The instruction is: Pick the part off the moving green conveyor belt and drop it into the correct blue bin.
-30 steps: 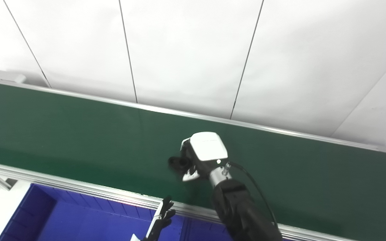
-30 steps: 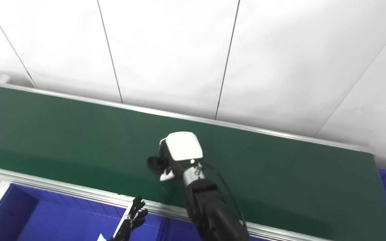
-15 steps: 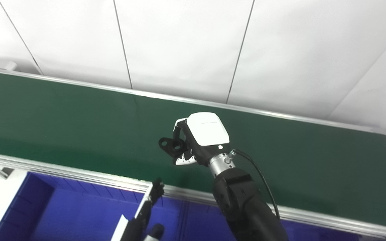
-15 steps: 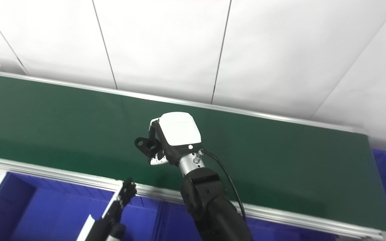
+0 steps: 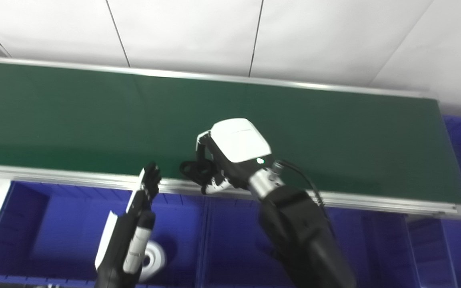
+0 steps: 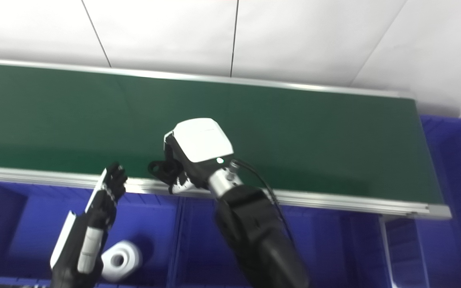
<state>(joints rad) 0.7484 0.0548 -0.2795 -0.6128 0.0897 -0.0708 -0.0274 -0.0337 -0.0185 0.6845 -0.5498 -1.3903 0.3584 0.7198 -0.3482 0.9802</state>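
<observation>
A long green conveyor belt (image 5: 74, 116) with silver aluminium rails is seen running across the view, set against a white panelled wall (image 5: 182, 32) divided by thin dark seams. Along the near rail a row of blue bins (image 5: 66, 224) is placed, and a further blue bin (image 6: 454, 160) is visible past the belt's right end. A white ring-shaped part (image 6: 120, 258) is seen lying in the left bin.

The black part (image 5: 192, 170) is a small dark piece with a round hole through it; finer detail cannot be made out. It is pinched between the curled fingers of the right hand (image 5: 224, 160), which has a white back shell and a black forearm. The part is held clear of the belt, above the near rail and just beyond the bins' far edge.

The left hand (image 6: 102, 200) is held edge-on over the left bin, its fingers straight and close together, with nothing in its grasp.

Compared with a second ago, the part has been lifted from the middle of the belt and carried toward the near rail. The camera has been tilted downward, so more of the bins is shown. The left hand has been raised further into view.
</observation>
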